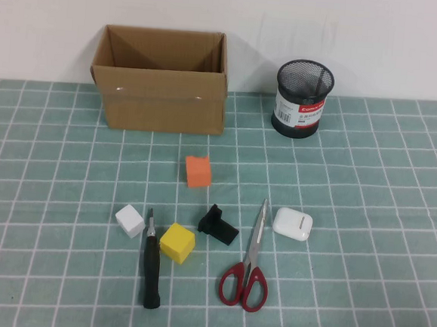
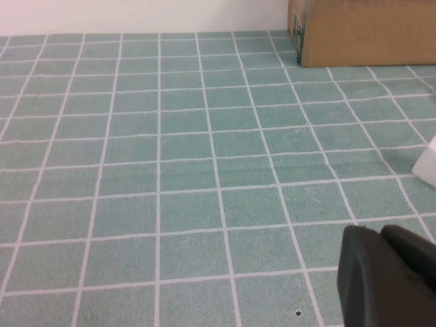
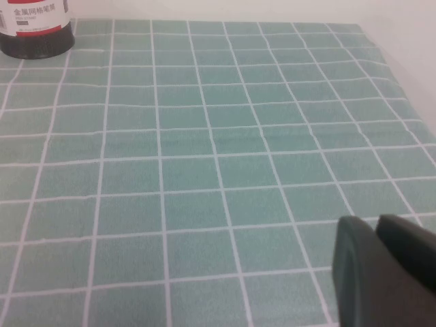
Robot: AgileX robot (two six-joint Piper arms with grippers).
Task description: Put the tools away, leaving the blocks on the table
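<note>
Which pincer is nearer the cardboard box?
Left, likely. The left pincer hangs low over the mat with the cardboard box ahead; the right pincer sees only the mesh pen holder. Neither shows in the high view.

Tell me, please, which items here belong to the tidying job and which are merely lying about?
Job: screwdriver, scissors, orange block, yellow block, white block, table.
Lying about: black plastic piece, white case, cardboard box, mesh cup.
</note>
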